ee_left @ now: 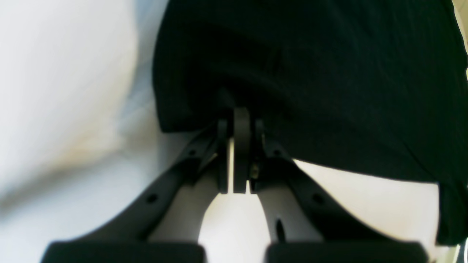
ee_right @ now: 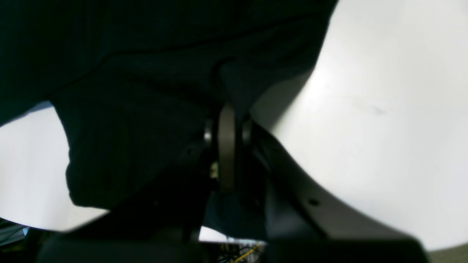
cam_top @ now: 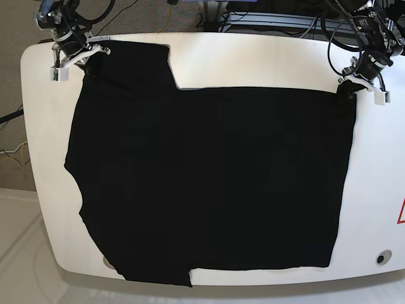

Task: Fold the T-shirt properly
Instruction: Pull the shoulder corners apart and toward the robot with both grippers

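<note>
Both far corners of the T-shirt pinched
My left gripper and right gripper are clamped on cloth; next, carry toward 6 o'clock

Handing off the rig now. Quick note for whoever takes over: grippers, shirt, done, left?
Left gripper: shut on the T-shirt, at its far corner on the base view's right.
Right gripper: shut on the T-shirt, at the far corner on that view's left.
Shirt: spread mostly flat on the white table, one sleeve showing at each left-hand corner, print not visible.
Done: both far corners gripped.
Left: every fold; none shows yet.
</note>
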### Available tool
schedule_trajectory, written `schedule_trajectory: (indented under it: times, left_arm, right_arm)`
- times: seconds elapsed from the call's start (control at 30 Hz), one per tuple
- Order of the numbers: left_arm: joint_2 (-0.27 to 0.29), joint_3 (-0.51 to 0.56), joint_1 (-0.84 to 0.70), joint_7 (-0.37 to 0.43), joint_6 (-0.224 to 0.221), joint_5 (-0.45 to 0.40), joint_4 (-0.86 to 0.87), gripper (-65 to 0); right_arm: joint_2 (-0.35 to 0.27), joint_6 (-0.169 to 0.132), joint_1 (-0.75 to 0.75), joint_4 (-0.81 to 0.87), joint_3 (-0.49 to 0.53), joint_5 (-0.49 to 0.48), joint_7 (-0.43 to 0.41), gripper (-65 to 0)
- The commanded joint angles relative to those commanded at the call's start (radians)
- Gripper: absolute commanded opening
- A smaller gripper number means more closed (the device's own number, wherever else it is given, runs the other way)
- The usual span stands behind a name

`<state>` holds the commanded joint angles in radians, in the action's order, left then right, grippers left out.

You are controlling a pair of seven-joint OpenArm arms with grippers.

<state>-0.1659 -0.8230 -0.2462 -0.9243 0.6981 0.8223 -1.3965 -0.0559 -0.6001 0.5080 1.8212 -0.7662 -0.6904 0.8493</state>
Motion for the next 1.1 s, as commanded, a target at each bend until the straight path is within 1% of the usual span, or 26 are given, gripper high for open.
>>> schedule_trajectory:
  times: [0.03,0.1,0.23,0.37,0.43,0.63,0.77,0.83,1.1]
  left_arm:
    - [-0.002,-0.003,-0.015,-0.005,0.000,0.016,-0.019,-65.0]
    - [-0.002,-0.004,-0.029,-0.010,0.000,0.031,-0.041,-65.0]
    - [-0.002,-0.006,-0.062,-0.019,0.000,0.054,-0.091,-65.0]
    - [-0.003,-0.010,-0.097,-0.023,0.000,0.060,-0.147,-65.0]
    - [-0.005,-0.005,-0.134,-0.035,0.000,0.059,-0.209,-65.0]
    - [-0.011,-0.005,-0.183,-0.036,0.000,0.063,-0.275,-65.0]
    - [-0.015,-0.011,-0.201,-0.040,0.000,0.068,-0.296,-65.0]
    - [-0.021,-0.009,-0.206,-0.034,0.000,0.056,-0.303,-65.0]
    - [-0.032,-0.010,-0.209,-0.026,0.000,0.047,-0.307,-65.0]
  right_arm:
    - [0.001,0.001,0.008,-0.001,-0.009,-0.023,0.002,-65.0]
    - [0.001,0.001,0.015,0.006,-0.015,-0.037,0.002,-65.0]
    - [0.001,-0.001,0.021,0.018,-0.021,-0.046,0.007,-65.0]
    - [0.001,-0.005,0.026,0.037,-0.018,-0.041,0.016,-65.0]
    - [-0.003,-0.006,0.030,0.058,-0.011,-0.035,0.018,-65.0]
    - [-0.002,-0.004,0.052,0.108,-0.011,-0.025,0.017,-65.0]
    - [-0.001,-0.003,0.063,0.141,-0.013,-0.017,0.018,-65.0]
    - [-0.001,0.001,0.063,0.166,-0.004,-0.010,0.015,-65.0]
    - [-0.007,0.000,0.054,0.170,-0.006,-0.005,0.016,-65.0]
